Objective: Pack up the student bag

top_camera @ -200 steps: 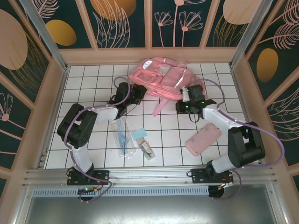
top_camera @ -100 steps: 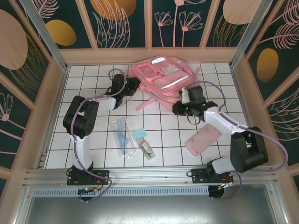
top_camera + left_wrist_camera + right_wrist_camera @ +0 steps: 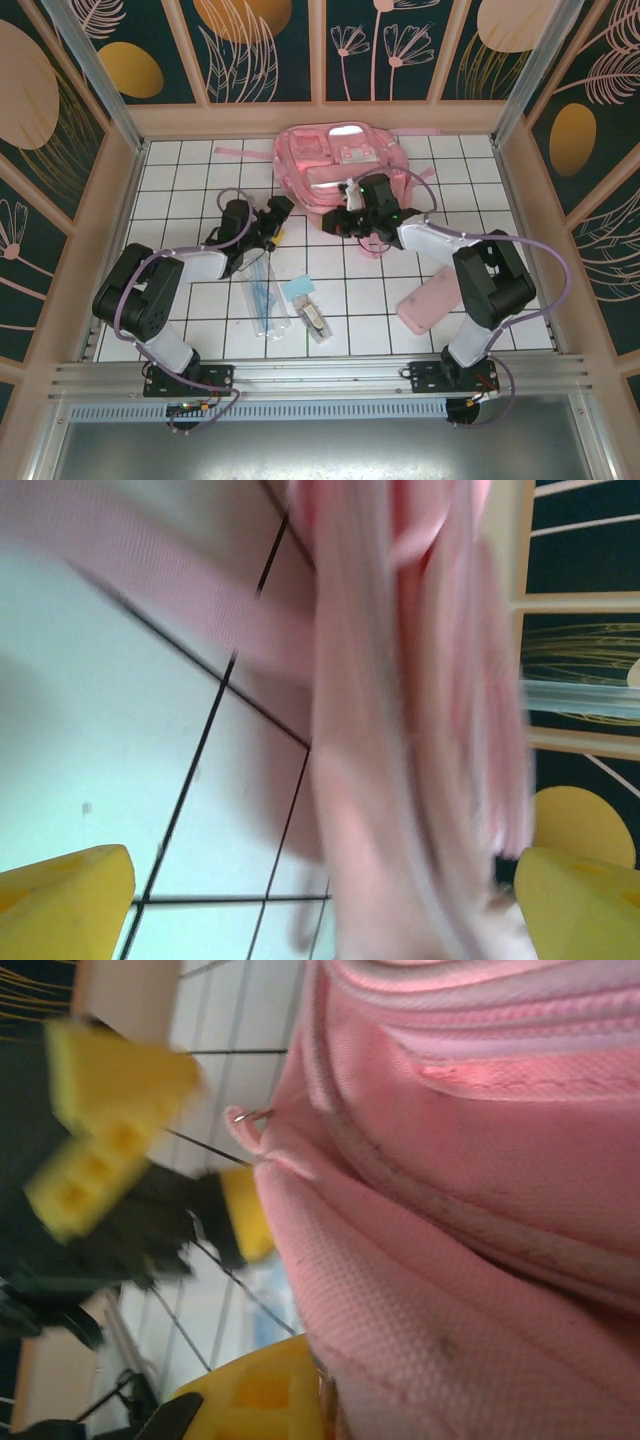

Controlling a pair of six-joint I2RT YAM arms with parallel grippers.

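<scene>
Counter [image 3: 180, 180]: white tiles, black grid.
Walls [image 3: 270, 50]: dark teal panels, pink-and-gold plant motifs, pale wooden frames.
Near edge: aluminium rail [image 3: 320, 375].

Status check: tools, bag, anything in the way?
Left tool open, beside student bag. Right tool shut on bag's near edge. Pink pouch, clear case loose nearby, not obstructing.

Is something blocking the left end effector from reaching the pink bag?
Nothing visible does. Bare tile lies between the open left end effector and the bag, and its wrist view shows blurred pink fabric just ahead of the fingers.
</scene>
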